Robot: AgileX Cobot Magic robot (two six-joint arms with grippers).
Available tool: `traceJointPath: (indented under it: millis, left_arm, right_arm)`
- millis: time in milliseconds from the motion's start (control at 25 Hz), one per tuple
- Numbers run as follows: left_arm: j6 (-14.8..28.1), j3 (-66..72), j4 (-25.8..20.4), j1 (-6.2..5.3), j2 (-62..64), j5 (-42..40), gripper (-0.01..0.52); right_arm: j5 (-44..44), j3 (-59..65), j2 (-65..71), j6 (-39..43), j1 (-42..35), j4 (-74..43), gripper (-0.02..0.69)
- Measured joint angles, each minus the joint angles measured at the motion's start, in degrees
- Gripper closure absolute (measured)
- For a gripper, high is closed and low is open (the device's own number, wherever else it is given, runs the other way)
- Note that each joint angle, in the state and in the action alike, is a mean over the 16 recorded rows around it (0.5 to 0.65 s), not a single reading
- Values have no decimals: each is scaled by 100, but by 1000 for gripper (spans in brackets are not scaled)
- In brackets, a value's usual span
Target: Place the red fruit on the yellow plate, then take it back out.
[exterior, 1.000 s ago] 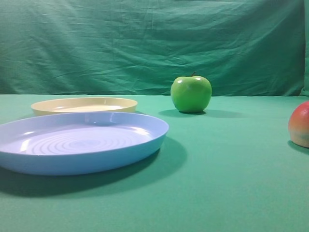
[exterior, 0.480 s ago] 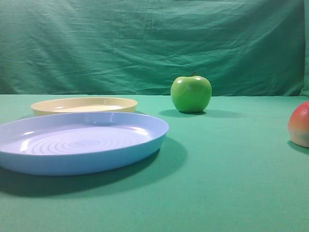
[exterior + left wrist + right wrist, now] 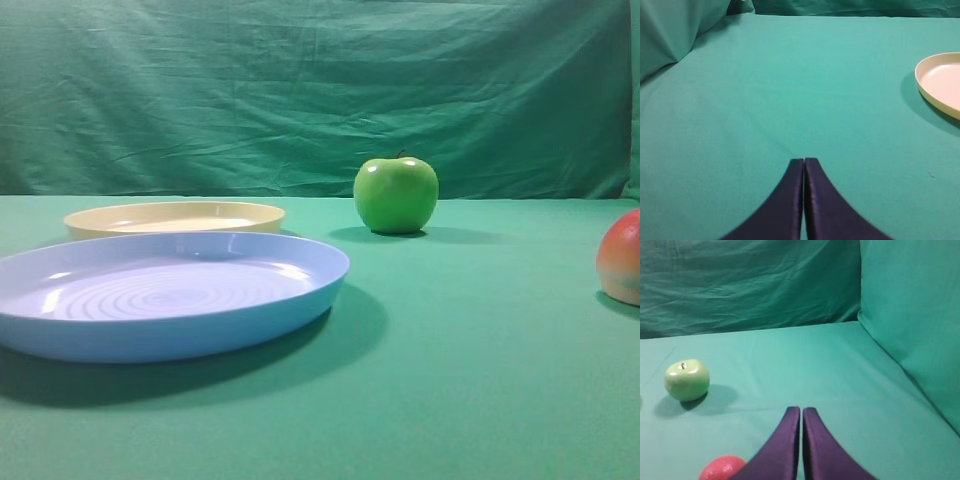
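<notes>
exterior high view: a table (image 3: 480, 380) draped in green cloth is seen, with a green backdrop (image 3: 300, 90) hung behind it. the yellow plate (image 3: 175, 216) is set on the left, toward the back, and nothing is seen lying in it. a larger blue plate (image 3: 165, 292) is placed just in front of it, nearer the camera, and part of the yellow plate's front rim is hidden by it. a green apple (image 3: 396, 194) is stood upright near the middle of the table, well apart from both plates. the red fruit (image 3: 621, 257) is found at the far right edge, resting on the cloth and partly cut off by the frame; it is well apart from the yellow plate.

from the left wrist view, the left claw (image 3: 804, 161) is seen with its two dark fingers pressed together, with nothing between them, held over bare cloth; the yellow plate's rim is caught at the right edge.

from the right wrist view, the right claw (image 3: 801, 410) is likewise closed with nothing gripped. the red fruit is seen low and to its left, not touched by it, and the green apple is seen farther off on the left.
</notes>
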Motion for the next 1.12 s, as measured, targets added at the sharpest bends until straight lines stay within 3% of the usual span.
traceJointPath:
  millis: [360, 1120]
  left_arm:
    - [0, 0, 0, 0, 0, 0, 514]
    - [-3, 0, 0, 0, 0, 0, 514]
  right_arm:
    - [-515, 998, -228, -44, -83, -7, 665]
    - [-397, 1064, -230, -385, -83, -7, 665]
